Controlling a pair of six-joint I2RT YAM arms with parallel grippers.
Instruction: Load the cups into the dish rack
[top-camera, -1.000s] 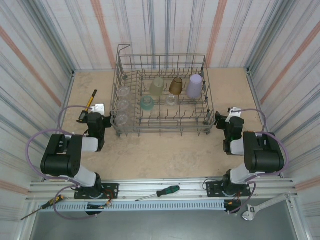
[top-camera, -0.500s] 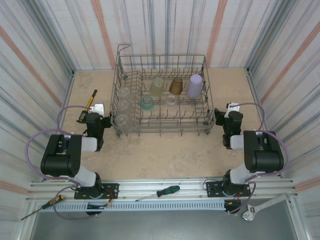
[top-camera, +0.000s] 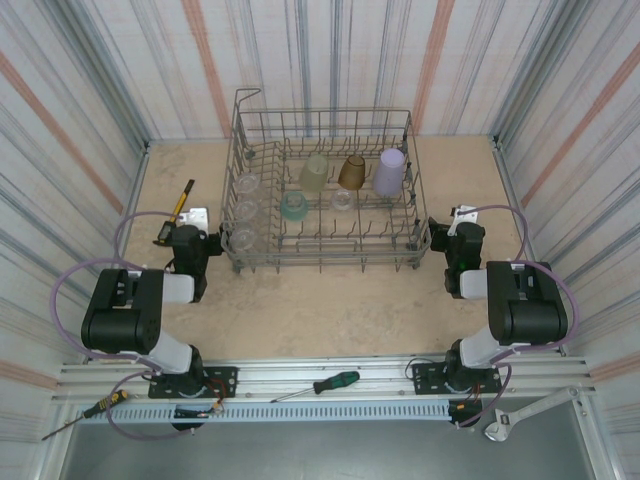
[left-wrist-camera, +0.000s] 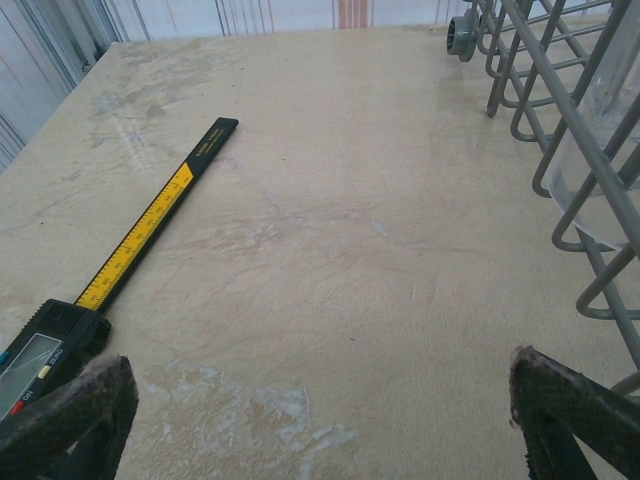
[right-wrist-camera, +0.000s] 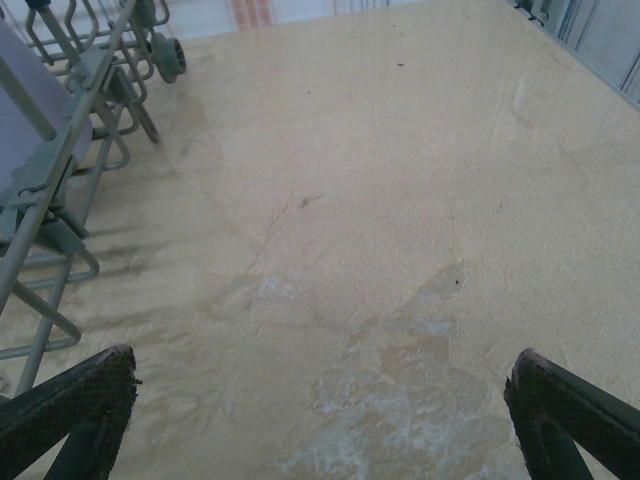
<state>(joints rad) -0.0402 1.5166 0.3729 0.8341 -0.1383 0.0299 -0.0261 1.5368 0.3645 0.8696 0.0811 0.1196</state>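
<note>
Now, rack (top-camera: 320, 256): 12 o'clock on table (top-camera: 330, 310).
Cups (top-camera: 314, 172): inside rack; green, amber, lavender, teal, clear.
Left tool (left-wrist-camera: 320, 420): wide, empty, rack's 8 o'clock.
Right tool (right-wrist-camera: 320, 420): wide, empty, rack's 4 o'clock.

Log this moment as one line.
cups: inside dish rack | left gripper: open, empty, left of rack | right gripper: open, empty, right of rack | caliper: on table by left gripper

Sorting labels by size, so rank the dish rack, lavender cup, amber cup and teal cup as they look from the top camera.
1. Dish rack, by far.
2. Lavender cup.
3. Amber cup and teal cup: too alike to rank.
</note>
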